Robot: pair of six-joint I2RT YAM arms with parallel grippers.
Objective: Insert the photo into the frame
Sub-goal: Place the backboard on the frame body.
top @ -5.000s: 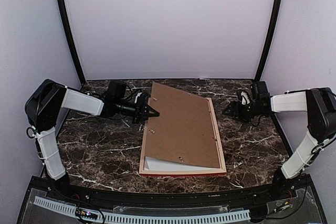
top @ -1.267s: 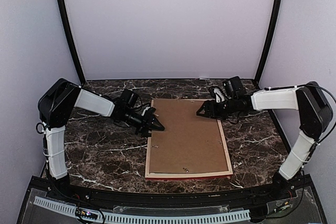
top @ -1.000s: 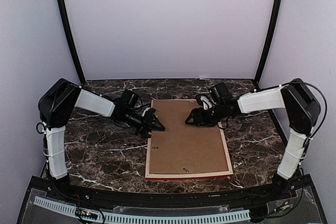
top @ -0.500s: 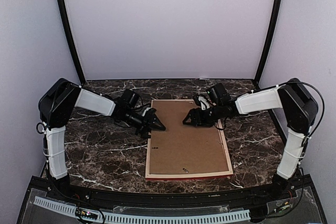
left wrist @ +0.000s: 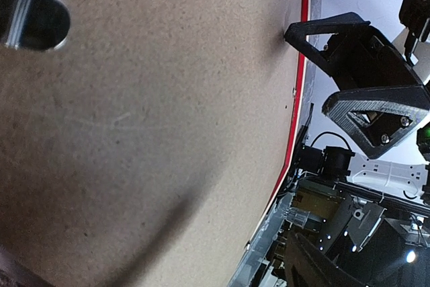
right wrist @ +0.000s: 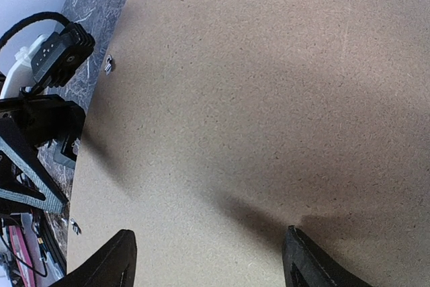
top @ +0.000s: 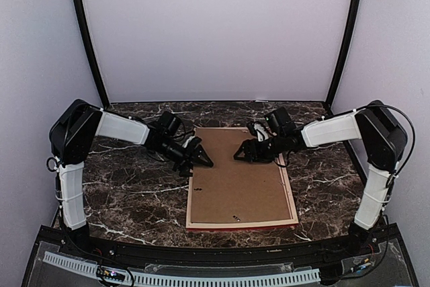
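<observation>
The frame (top: pixel 190 201) lies face down on the table, pale wood back up, with a strip of red front showing along its near edge (top: pixel 242 228). A brown backing board (top: pixel 242 179) lies flat inside it and fills both wrist views. The photo is hidden. My left gripper (top: pixel 205 158) is at the frame's left rail near the far corner, fingers spread and holding nothing. My right gripper (top: pixel 238 155) hovers low over the board's far half, its two fingertips wide apart (right wrist: pixel 211 260) and empty. The frame's red edge (left wrist: pixel 300 85) shows in the left wrist view.
The dark marble table (top: pixel 127 193) extends to the left and right of the frame. Black posts (top: pixel 87 38) and pale walls close in the back and sides. Small metal tabs (right wrist: pixel 109 65) sit along the frame's inner rim. Each gripper appears in the other's wrist view.
The board, skewed five seconds ago, now lies square in the frame. Since then the right gripper slid left over the board and the left gripper's fingers spread wider.
</observation>
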